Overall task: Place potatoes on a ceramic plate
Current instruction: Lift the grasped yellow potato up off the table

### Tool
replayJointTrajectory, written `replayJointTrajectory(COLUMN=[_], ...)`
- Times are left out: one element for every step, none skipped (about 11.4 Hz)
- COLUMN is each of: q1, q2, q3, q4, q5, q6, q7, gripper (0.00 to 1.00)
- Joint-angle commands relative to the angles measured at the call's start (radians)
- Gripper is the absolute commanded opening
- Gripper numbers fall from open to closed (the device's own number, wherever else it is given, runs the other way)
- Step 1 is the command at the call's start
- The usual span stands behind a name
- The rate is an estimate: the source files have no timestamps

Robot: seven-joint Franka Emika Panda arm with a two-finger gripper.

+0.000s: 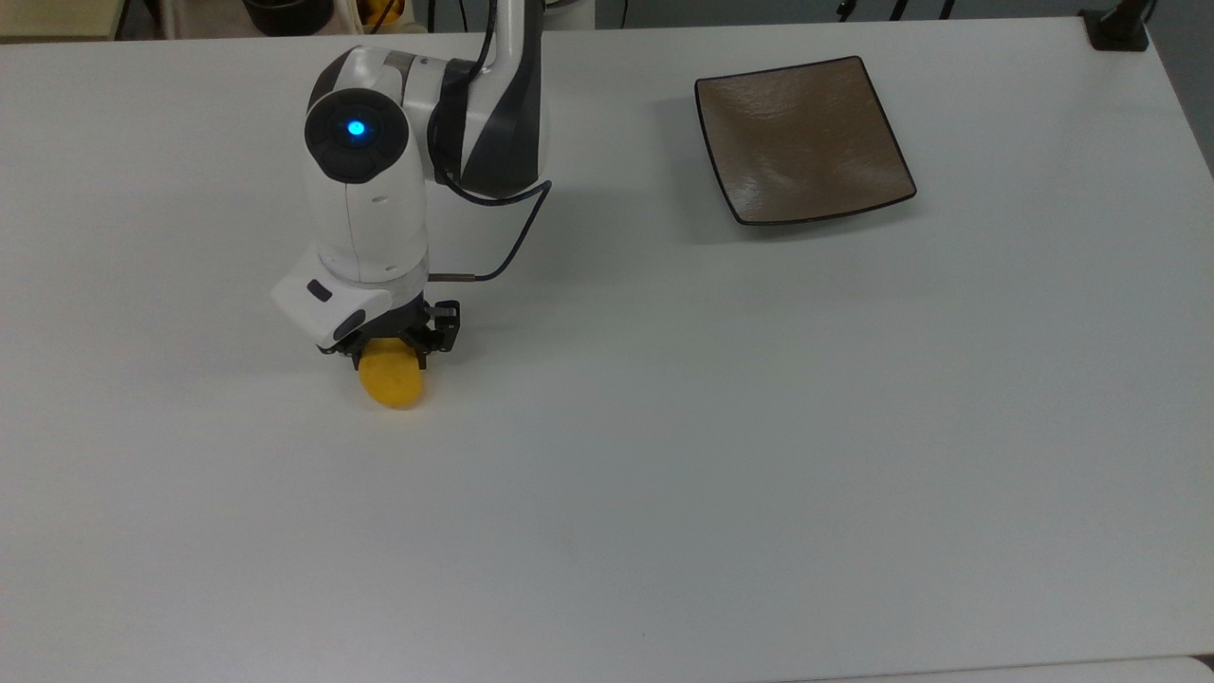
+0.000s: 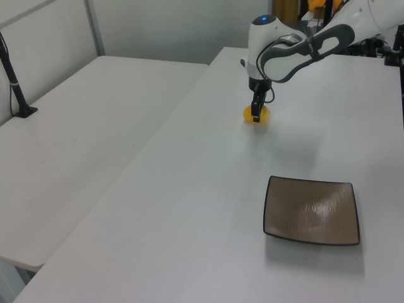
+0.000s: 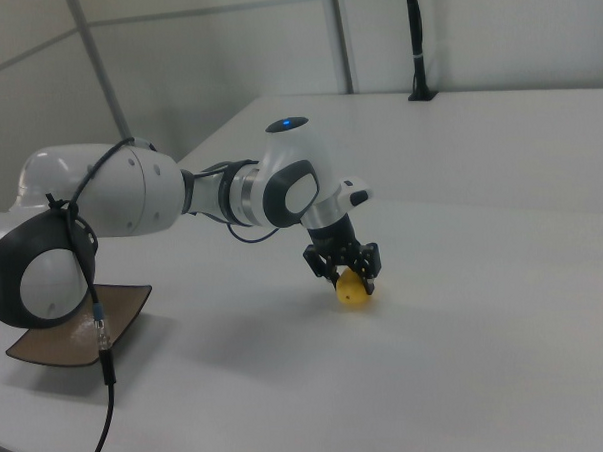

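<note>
The potato (image 1: 392, 382) is a small yellow oval lump lying on the white table (image 1: 664, 474) at the top view's left. My gripper (image 1: 389, 359) points straight down over its far end, partly open with a finger against each side. The left view puts the potato (image 2: 264, 115) behind a dark finger of the gripper (image 2: 255, 116). From the right view, the gripper (image 3: 351, 275) clasps the top of the potato (image 3: 355, 293). The square brown ceramic plate (image 1: 804, 133) sits bare at the top view's upper right, far from the gripper. The plate (image 2: 311, 210) also lies bare in the left view, while in the right view the plate (image 3: 46, 342) is partly behind the arm.
A black post base (image 1: 1117, 28) stands at the table's far right corner in the top view. A second white table (image 2: 76, 145) with a black post (image 2: 14, 79) adjoins on the left view's left. A thin cable (image 1: 517, 232) loops off the wrist.
</note>
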Motion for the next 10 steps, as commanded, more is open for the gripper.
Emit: replayJointTrajectory(q1=[0.003, 0.003, 0.004, 0.007, 0.009, 0.012, 0.019, 0.029, 0.035, 0.047], q2=[-0.030, -0.050, -0.076, -0.109, -0.149, -0.197, -0.247, -0.301, -0.359, -0.411], q3=[-0.003, -0.003, -0.003, -0.003, -0.002, 0.001, 0.001, 0.003, 0.004, 0.007], q4=[-0.036, -0.039, -0.049, -0.051, -0.049, -0.049, -0.049, -0.049, -0.051, -0.051], q5=[-0.004, -0.001, 0.001, 0.003, 0.004, 0.007, 0.009, 0.009, 0.010, 0.015], q6=[0.008, 0.007, -0.008, -0.045, -0.092, -0.143, -0.201, -0.263, -0.324, -0.393], q7=[-0.010, -0.010, -0.008, -0.008, -0.008, -0.008, -0.008, -0.010, -0.008, -0.008], gripper=[0.22, 0.22, 0.22, 0.22, 0.23, 0.24, 0.24, 0.24, 0.24, 0.24])
